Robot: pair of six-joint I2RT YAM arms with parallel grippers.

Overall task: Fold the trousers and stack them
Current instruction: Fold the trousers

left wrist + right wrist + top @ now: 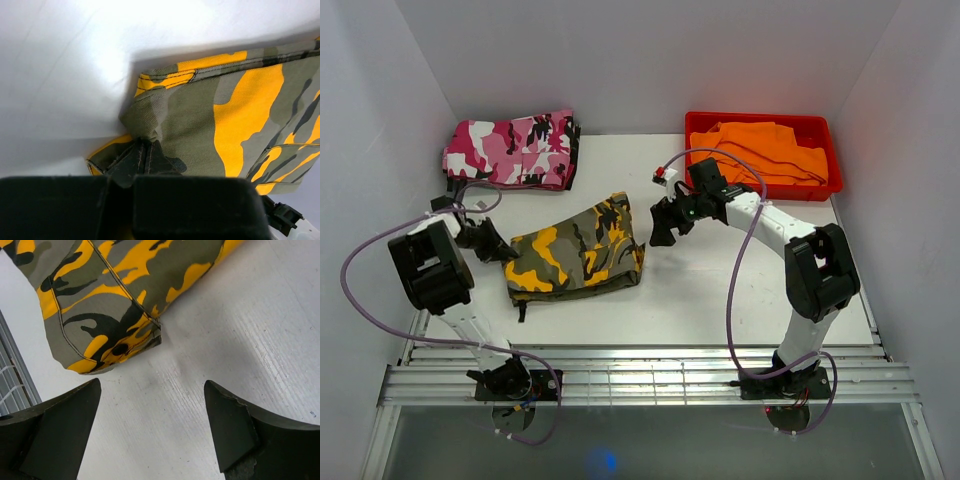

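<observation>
Yellow camouflage trousers [580, 250] lie folded on the left half of the table. My left gripper [503, 249] is at their left edge, shut on a fold of the cloth [142, 157]. My right gripper [661, 232] hovers just right of the trousers' right edge, open and empty; the right wrist view shows its fingers [60, 435] spread over bare table, with the trousers' corner [115, 315] beyond them. Pink camouflage trousers [512, 150] lie folded at the back left.
A red tray [825, 130] at the back right holds orange cloth [770, 150]. White walls close in on the table's left, back and right sides. A metal rail [650, 380] runs along the near edge by the arm bases.
</observation>
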